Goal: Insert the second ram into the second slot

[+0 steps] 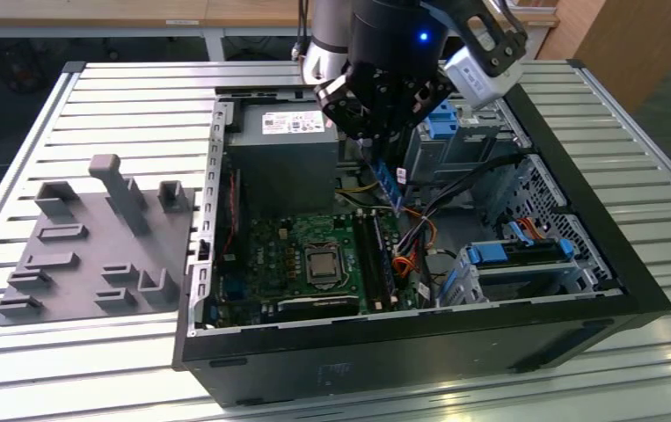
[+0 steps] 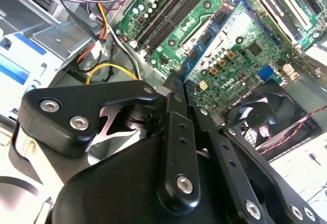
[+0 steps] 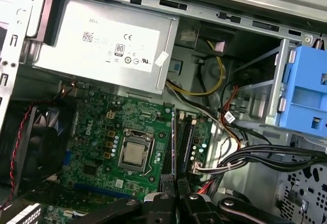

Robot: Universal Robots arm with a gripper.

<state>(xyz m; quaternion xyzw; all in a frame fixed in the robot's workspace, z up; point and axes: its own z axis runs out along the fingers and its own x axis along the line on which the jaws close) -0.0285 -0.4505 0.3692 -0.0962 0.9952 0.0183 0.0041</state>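
Observation:
My gripper (image 1: 387, 156) hangs over the open computer case (image 1: 429, 334) and is shut on the second ram (image 1: 393, 186), a thin blue-green stick pointing down toward the motherboard (image 1: 300, 264). The stick's lower end hovers just above the far end of the long dark memory slots (image 1: 377, 257). In the first wrist view the second ram (image 3: 174, 137) appears edge-on between the fingertips (image 3: 164, 184), lined up beside the slots (image 3: 187, 142). In the second wrist view the gripper (image 2: 177, 83) holds the second ram (image 2: 213, 27), which stretches away over the board near the slots (image 2: 173, 9).
A grey power supply (image 1: 282, 149) stands at the case's back. Blue drive brackets (image 1: 521, 252) and cable bundles (image 3: 255, 157) crowd the exterior view's right. The CPU socket (image 3: 135, 155) and a fan (image 3: 30, 142) are both on one side of the slots. A grey fixture tray (image 1: 89, 246) lies outside the case.

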